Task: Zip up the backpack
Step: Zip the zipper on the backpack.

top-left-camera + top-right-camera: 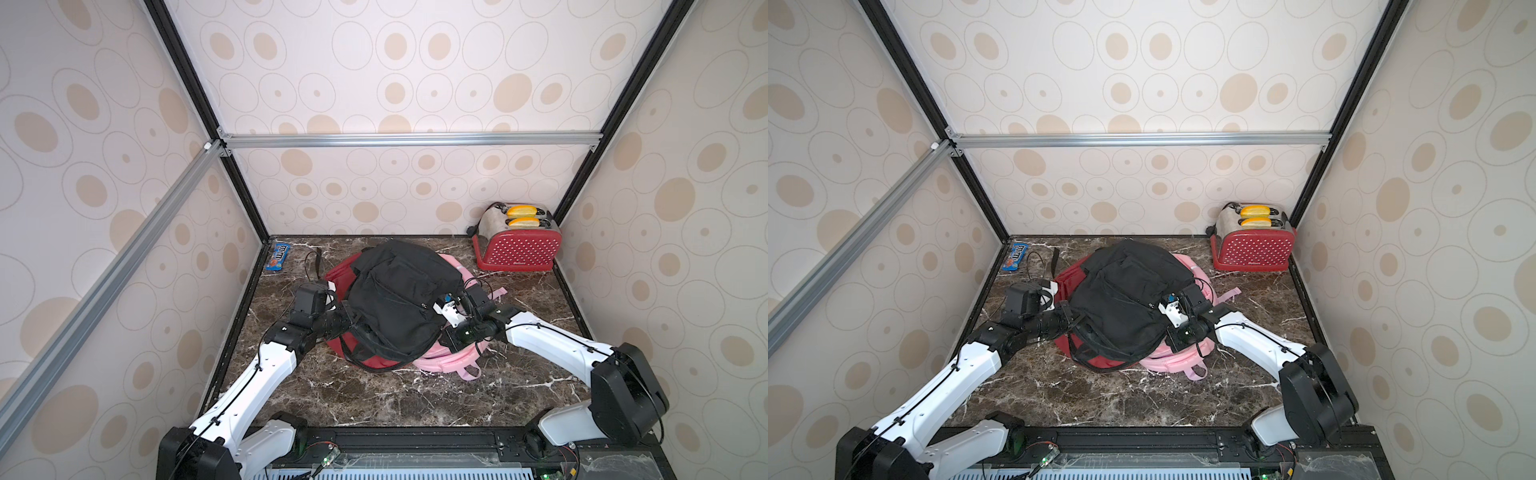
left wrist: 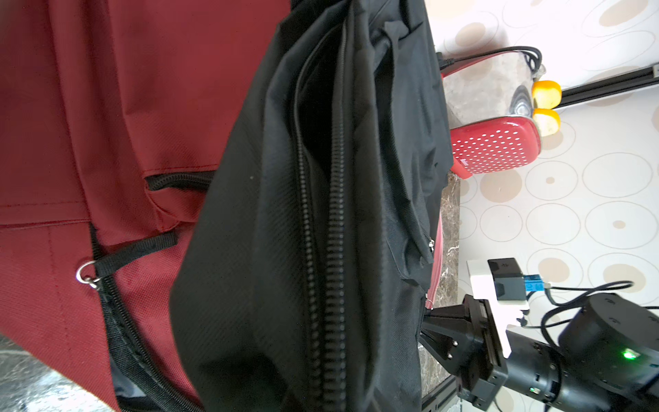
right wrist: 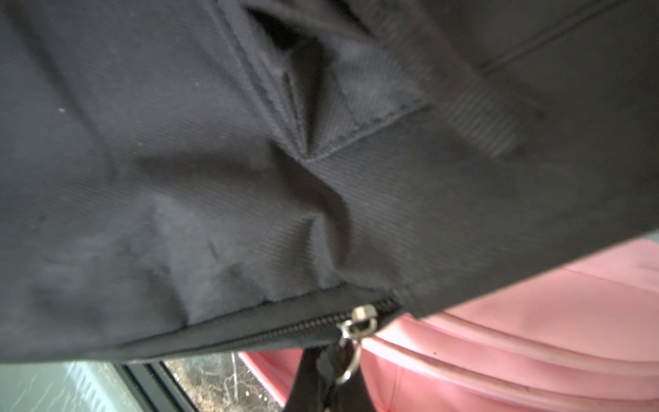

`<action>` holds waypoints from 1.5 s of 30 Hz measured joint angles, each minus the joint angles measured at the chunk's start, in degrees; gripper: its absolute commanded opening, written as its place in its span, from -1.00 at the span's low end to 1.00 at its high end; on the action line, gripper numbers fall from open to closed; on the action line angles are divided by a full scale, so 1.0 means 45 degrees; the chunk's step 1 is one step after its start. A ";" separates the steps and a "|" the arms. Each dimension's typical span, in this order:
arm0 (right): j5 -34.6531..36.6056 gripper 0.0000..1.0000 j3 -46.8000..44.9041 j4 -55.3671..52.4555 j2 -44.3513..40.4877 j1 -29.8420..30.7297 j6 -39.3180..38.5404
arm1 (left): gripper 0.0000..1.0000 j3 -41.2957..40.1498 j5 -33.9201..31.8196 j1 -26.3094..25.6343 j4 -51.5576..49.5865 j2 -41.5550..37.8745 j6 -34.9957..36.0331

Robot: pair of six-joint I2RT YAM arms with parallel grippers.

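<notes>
Hiding left claw (image 1: 354,323) grip: black backpack (image 1: 395,291)

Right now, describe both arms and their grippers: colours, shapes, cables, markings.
The left arm and right arm have white boxy link shells, black rounded joints and thin black cables. The left gripper and right gripper are black. The right wrist carries a white camera mount with a blue plug and a green light. No markings are legible.
</notes>
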 measured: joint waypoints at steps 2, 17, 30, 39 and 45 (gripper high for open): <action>-0.0063 -1.00 0.0335 -0.0418 0.0141 0.0078 0.0000 | -1.00 -0.0049 -0.0078 0.0000 -0.0005 0.0000 0.0015; -0.0699 -1.00 0.0597 -0.2045 0.0087 0.0199 0.0243 | -0.83 -0.0393 -0.0806 -0.0015 0.0534 0.1258 0.0345; -0.1117 -1.00 0.0597 -0.1729 0.0452 0.0219 0.0840 | 0.72 -0.1462 -0.1083 -0.0015 0.1501 0.0374 0.0291; -0.1341 -1.00 0.0593 -0.1321 0.0447 0.0223 0.1404 | 0.98 -0.3109 -0.0801 -0.0073 0.1277 -0.2880 -0.1064; -0.1321 -1.00 0.0593 -0.1370 0.0447 0.0223 0.1389 | 0.98 -0.4313 -0.0379 -0.0442 0.3045 -0.1647 -0.2506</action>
